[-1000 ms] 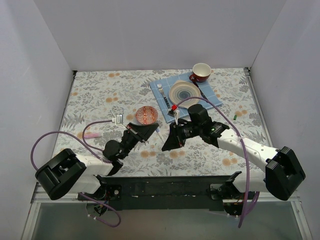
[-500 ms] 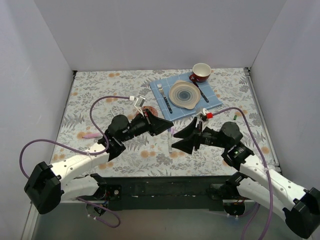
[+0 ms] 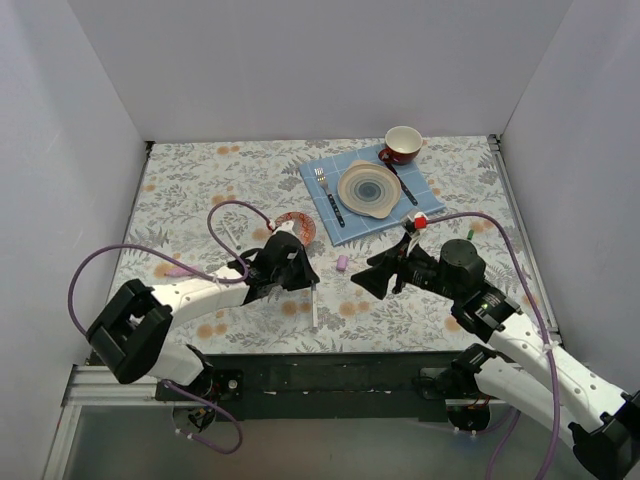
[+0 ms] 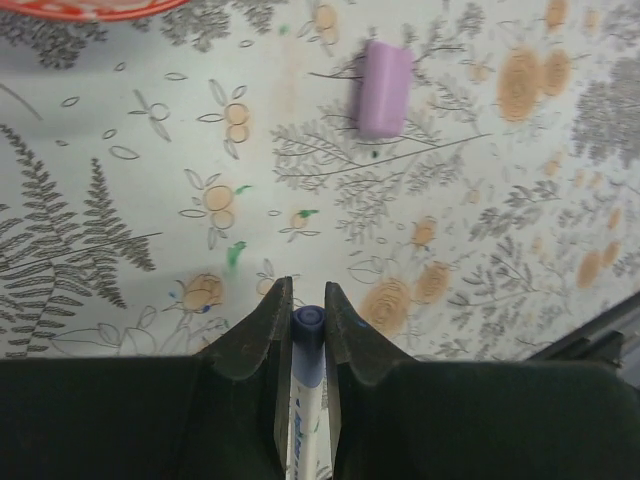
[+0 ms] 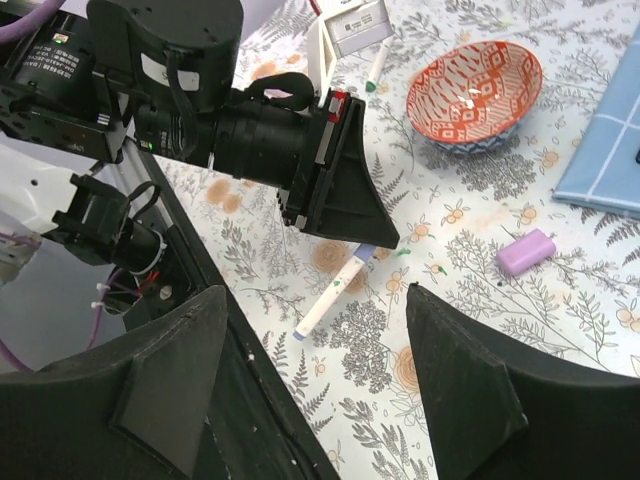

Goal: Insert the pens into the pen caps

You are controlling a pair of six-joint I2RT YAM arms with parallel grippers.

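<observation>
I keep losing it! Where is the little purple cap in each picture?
Top external: purple cap near the centre, down-right of the red bowl.
Left wrist: purple cap upper middle; red bowl at the top-left edge.
Right wrist: purple cap far right, below the red bowl.
Shared landmark: the red bowl.

A robot test booth in a lab, not a home — plain white walls (image 3: 100, 100) box in the worktop (image 3: 200, 190), and a left arm (image 3: 190, 293) and right arm (image 3: 520, 345) trailing purple cables (image 3: 236, 203) are bolted to a black base bar (image 3: 330, 372). The plate (image 3: 369, 187), cup (image 3: 403, 143) and blue napkin (image 3: 365, 226) form a mock dinner setting.
</observation>
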